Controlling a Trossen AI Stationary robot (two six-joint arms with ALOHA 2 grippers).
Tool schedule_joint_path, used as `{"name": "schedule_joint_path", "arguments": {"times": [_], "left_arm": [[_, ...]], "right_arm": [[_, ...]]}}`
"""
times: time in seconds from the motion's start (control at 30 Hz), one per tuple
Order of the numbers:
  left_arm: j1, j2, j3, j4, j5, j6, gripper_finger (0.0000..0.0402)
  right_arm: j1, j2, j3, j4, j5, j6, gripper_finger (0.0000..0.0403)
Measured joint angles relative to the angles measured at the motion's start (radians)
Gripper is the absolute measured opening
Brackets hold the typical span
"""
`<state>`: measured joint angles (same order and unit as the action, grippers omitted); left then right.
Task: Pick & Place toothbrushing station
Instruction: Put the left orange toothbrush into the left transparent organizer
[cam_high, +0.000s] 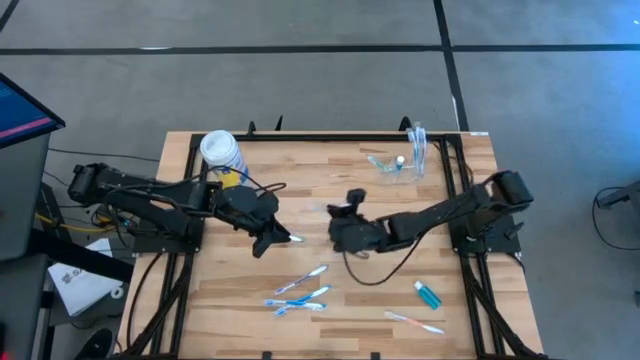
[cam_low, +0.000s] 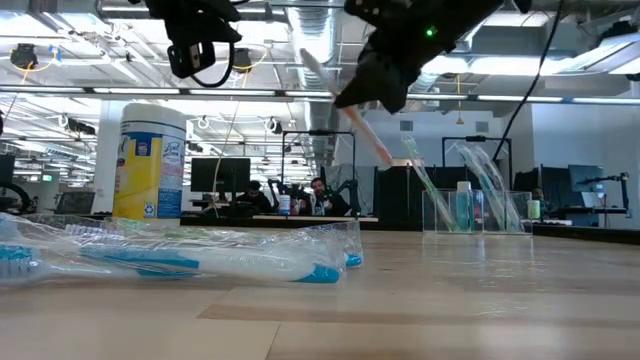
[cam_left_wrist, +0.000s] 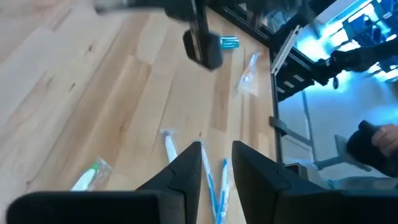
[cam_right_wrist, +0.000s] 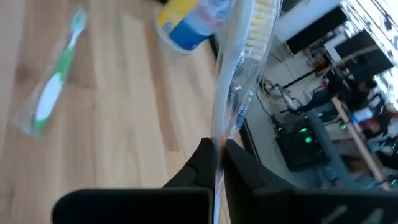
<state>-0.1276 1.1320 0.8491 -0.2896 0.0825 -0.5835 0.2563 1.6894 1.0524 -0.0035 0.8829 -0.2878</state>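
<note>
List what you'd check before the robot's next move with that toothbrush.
1. Right gripper has its jaws shut on the wrapped toothbrush: ok.
2. Toothbrush lifted off the table: ok.
3. Clear cup standing upright: ok.
4. Room left in the cup, which already holds brushes: cannot tell.
5. Left gripper has partly open, empty jaws: ok.
6. Left gripper clear of the path to the cup: ok.
</note>
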Motion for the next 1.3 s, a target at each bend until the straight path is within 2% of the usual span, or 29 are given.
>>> {"name": "schedule_joint_path", "arguments": {"times": [0.33,0.7,0.9,1.3], "left_arm": [[-0.031,0.0,0.0,0.019,-0.111,0.005,0.0085],[-0.084,0.0,-0.026,0.077,-0.218,0.064,0.0085],[-0.116,0.0,-0.121,0.21,-0.25,0.064,0.0085],[-0.127,0.0,-0.294,0.509,-0.251,0.052,0.0085]], "right_arm": [[-0.053,-0.19,-0.219,0.185,0.001,0.121,0.0001],[-0.147,-0.287,-0.35,0.28,0.012,0.207,0.0001],[-0.213,-0.324,-0.389,0.308,0.018,0.233,0.0001],[-0.321,-0.408,-0.465,0.329,0.038,0.264,0.0001]]}}
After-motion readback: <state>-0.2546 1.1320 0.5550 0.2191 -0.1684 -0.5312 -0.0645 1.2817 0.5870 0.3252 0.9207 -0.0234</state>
